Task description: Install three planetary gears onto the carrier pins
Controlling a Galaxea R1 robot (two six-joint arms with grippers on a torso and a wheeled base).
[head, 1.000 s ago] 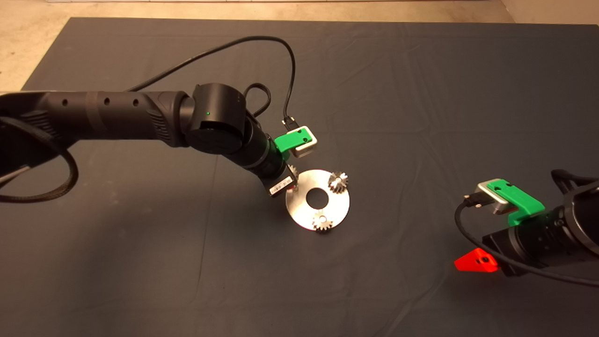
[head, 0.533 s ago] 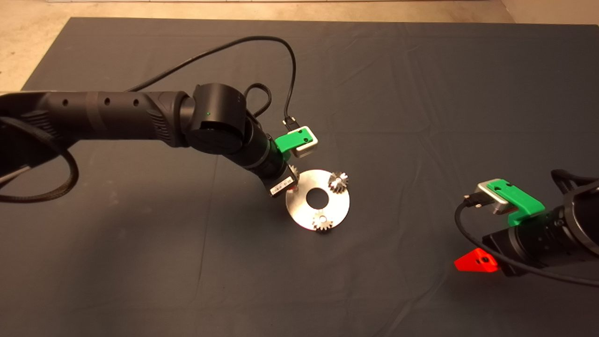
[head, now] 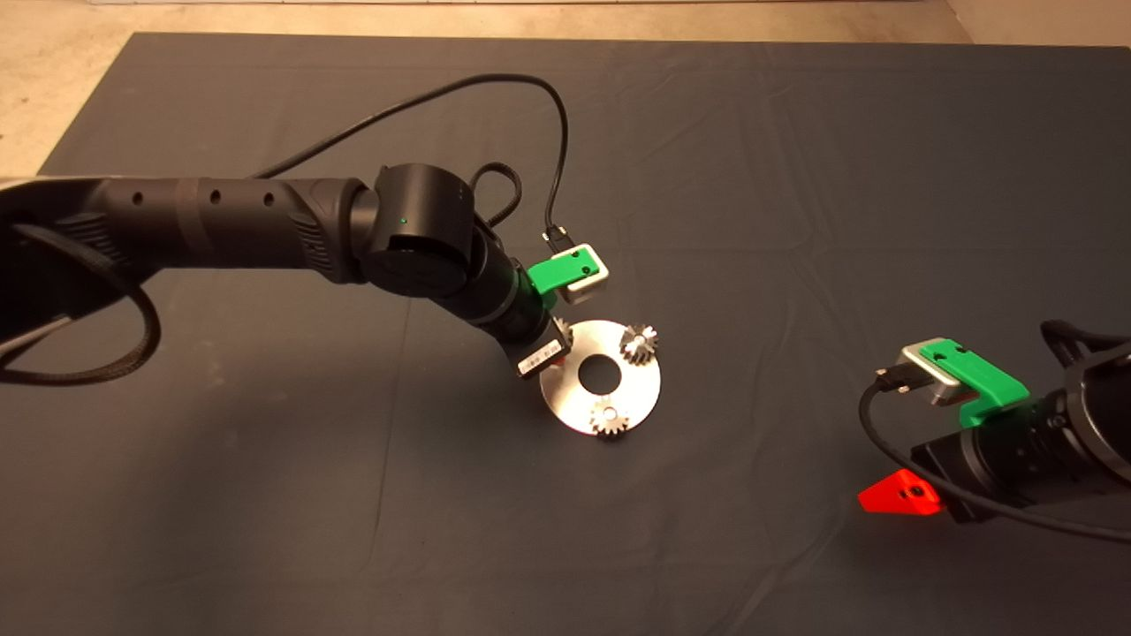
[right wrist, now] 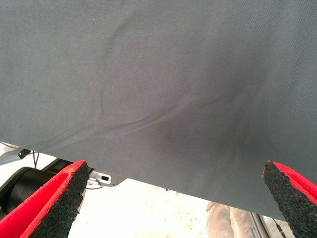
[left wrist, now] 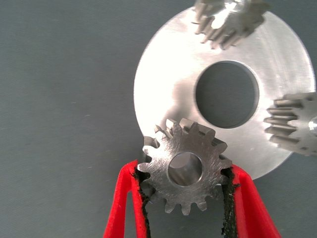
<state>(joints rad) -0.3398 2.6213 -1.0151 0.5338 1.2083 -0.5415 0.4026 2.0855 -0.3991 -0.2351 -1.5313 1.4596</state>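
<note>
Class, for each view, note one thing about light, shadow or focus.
Head view: the left arm's broad shadow darkens the mat; the disc shines bright. Left wrist view: the held gear is sharp, with brushed glare on the disc. Right wrist view: the fingers look soft.

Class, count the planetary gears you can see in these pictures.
3: two gears sit on the disc, one at its far side, one at its near edge; the third gear is gripped by the left gripper.
</note>
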